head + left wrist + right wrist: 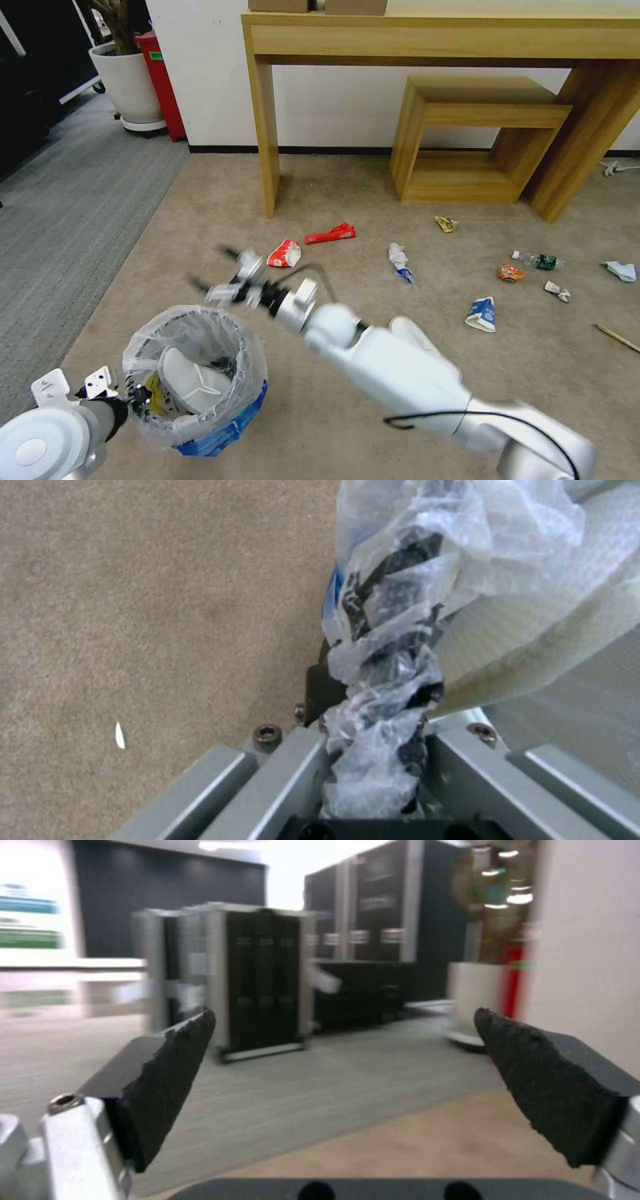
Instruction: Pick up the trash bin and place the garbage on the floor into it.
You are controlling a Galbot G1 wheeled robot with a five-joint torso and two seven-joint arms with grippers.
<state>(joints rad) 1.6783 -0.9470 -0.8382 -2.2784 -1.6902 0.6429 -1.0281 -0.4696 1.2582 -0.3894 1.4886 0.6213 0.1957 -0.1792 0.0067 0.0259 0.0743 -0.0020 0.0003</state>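
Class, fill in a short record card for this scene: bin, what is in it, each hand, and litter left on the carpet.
Bin: trash bin, black, lined with a clear bag, standing on the beige floor
Contents: a white slipper
Left hand: shut on the bin's rim and bag
Right hand: open, empty, in the air beyond the bin
Litter on carpet: red wrapper, small bottle, blue-white wrapper

Crinkled, translucent plastic film is lining the trash bin (200,400) and bunching glossy between the left gripper's (373,740) matt grey metal fingers (467,760). The right gripper's (343,1075) fingers (170,1075) are showing rough, pitted black rubbery pads on brushed metal. Beyond them, the floor (347,200) is looking like matt, short-pile grey carpet.
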